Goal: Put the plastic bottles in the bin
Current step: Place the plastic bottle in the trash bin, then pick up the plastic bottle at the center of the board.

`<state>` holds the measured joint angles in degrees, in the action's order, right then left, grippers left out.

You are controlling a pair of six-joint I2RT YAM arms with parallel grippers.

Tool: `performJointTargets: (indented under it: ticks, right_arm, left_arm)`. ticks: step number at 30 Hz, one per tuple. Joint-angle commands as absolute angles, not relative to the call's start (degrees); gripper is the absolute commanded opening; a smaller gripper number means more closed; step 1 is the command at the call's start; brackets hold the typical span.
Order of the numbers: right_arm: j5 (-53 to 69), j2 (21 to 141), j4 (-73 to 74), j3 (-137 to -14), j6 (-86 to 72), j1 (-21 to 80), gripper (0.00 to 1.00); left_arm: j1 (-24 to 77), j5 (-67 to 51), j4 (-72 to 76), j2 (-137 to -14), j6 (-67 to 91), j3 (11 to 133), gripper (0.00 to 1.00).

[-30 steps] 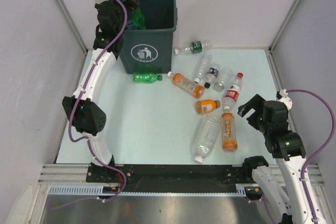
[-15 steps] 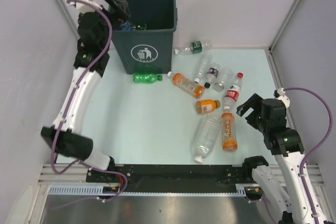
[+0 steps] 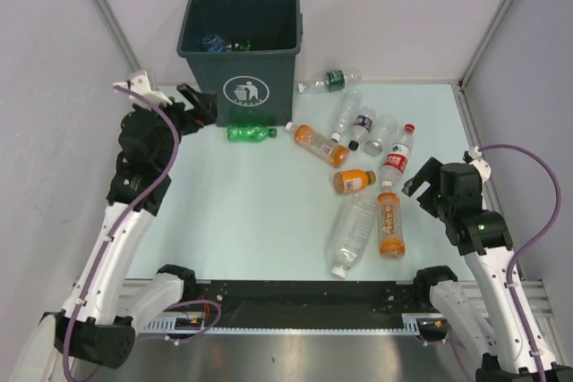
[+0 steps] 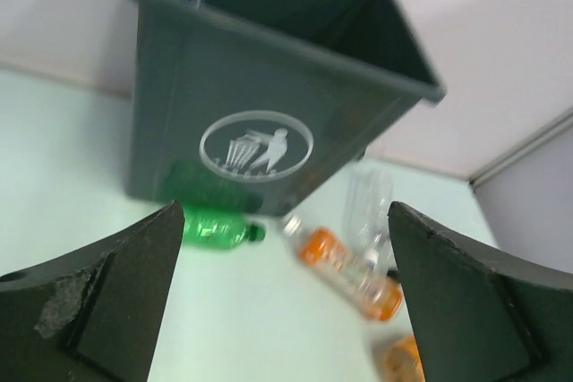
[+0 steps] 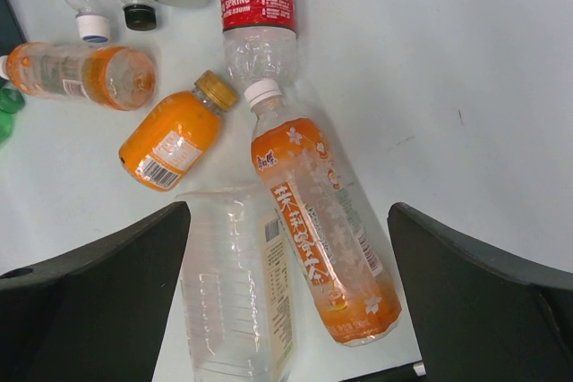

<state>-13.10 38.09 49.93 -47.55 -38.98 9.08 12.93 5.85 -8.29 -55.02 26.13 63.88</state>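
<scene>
Table pale green, white walls round; both jaws wide open, empty.

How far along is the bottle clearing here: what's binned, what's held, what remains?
Done: a few bottles lie inside the bin. In hand: nothing; the left gripper is open and empty beside the bin, the right gripper open, facing the orange tea bottle. Left: ten bottles on the table, from the green bottle by the bin to the large clear bottle.
</scene>
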Motion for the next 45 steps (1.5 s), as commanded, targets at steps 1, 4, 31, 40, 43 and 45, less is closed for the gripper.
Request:
performJointTargets:
  ticks: [1, 4, 31, 40, 43, 45]
  right_arm:
    - [-13.0, 40.0, 46.1, -45.3, -39.2, 9.0, 0.98]
    - [-11.4, 42.2, 44.6, -42.9, -40.1, 9.0, 0.98]
    - [-16.7, 56.2, 35.3, -31.1, -48.8, 24.6, 0.89]
    - [-19.2, 56.9, 35.2, -30.7, -48.9, 26.2, 0.67]
    - [-19.1, 56.5, 34.8, -30.7, -48.2, 26.9, 0.5]
    - [-19.3, 55.9, 34.8, -30.8, -48.0, 27.4, 0.38]
  left_arm:
    - [12.7, 3.4, -11.9, -51.2, 22.7, 56.3, 1.0]
    - [12.7, 5.3, -14.6, -49.8, 22.6, 51.5, 1.0]
    - [10.2, 0.7, -24.7, -42.5, 20.6, 44.1, 1.0]
    - [9.4, 0.4, -24.7, -42.8, 20.8, 44.1, 1.0]
    - [9.2, 0.4, -24.7, -42.7, 20.8, 44.1, 1.0]
    - [9.1, 0.4, -24.6, -42.7, 20.8, 44.1, 1.0]
